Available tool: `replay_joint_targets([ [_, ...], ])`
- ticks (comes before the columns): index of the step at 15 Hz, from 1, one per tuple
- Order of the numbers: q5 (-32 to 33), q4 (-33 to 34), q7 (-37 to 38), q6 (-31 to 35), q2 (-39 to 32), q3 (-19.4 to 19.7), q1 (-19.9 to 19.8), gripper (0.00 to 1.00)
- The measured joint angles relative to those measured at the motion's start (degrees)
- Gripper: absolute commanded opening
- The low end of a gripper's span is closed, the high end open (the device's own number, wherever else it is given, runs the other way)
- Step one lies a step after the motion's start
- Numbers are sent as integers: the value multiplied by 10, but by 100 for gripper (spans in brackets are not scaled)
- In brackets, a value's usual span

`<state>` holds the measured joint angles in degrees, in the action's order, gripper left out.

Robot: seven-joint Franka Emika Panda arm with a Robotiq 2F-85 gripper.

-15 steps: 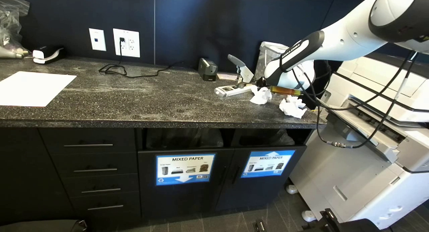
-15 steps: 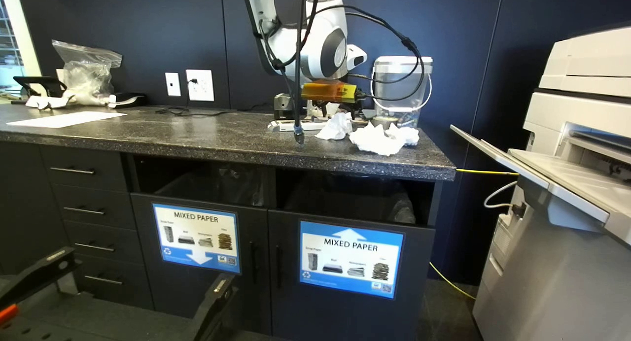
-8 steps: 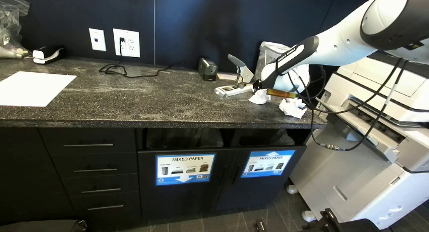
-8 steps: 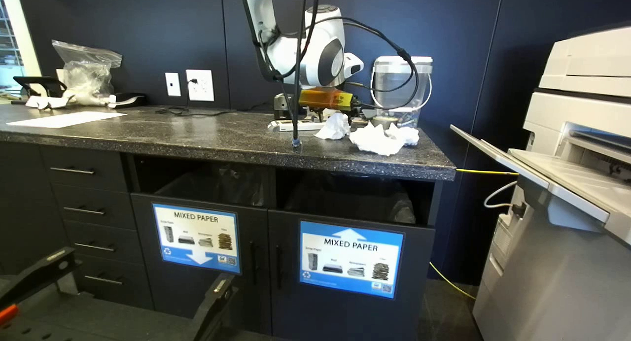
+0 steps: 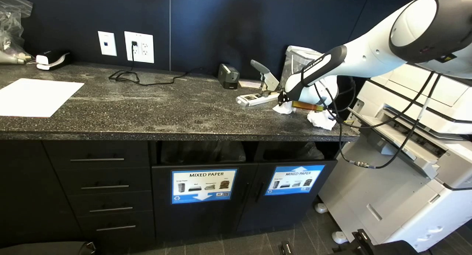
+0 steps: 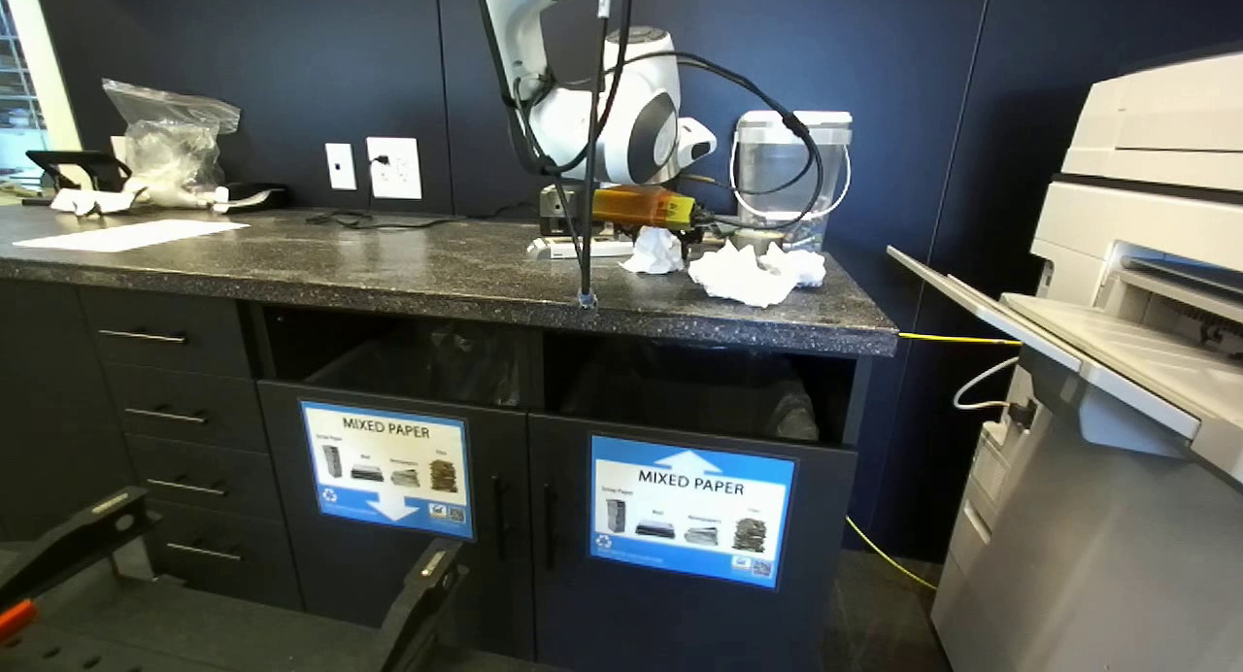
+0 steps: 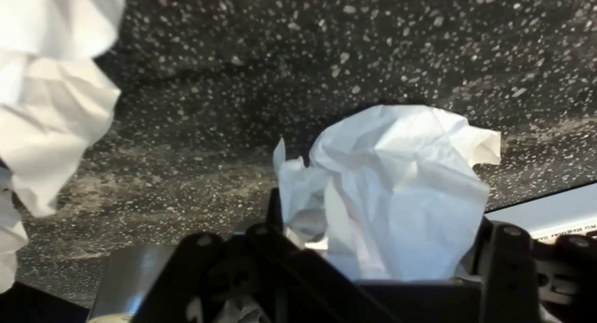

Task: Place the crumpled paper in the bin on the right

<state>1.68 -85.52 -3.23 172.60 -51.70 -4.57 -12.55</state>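
Spread wide, gripping nothing, the tool (image 7: 378, 225) straddles a crumpled paper (image 7: 410, 187) on the counter (image 5: 177, 109), presumably to pinch it.

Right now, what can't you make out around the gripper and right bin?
Wrist view: lower part of the middle crumpled paper, hidden by the gripper.
Wrist view: other crumpled paper, cut off by the left edge.
Both exterior views: bottom of the right bin, behind its door.
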Motion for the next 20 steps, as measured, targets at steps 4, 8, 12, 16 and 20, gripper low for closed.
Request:
replay_joint_targets([
  [4, 0, 5, 0, 0, -4, 0, 0, 19],
  [8, 0, 7, -3, -4, -4, 0, 0, 2],
  [12, 0, 12, -25, -30, -3, -13, -4, 3],
  [16, 0, 13, -71, -94, 10, -44, -10, 4],
  [20, 3, 3, -96, -164, 33, -42, 8, 4],
])
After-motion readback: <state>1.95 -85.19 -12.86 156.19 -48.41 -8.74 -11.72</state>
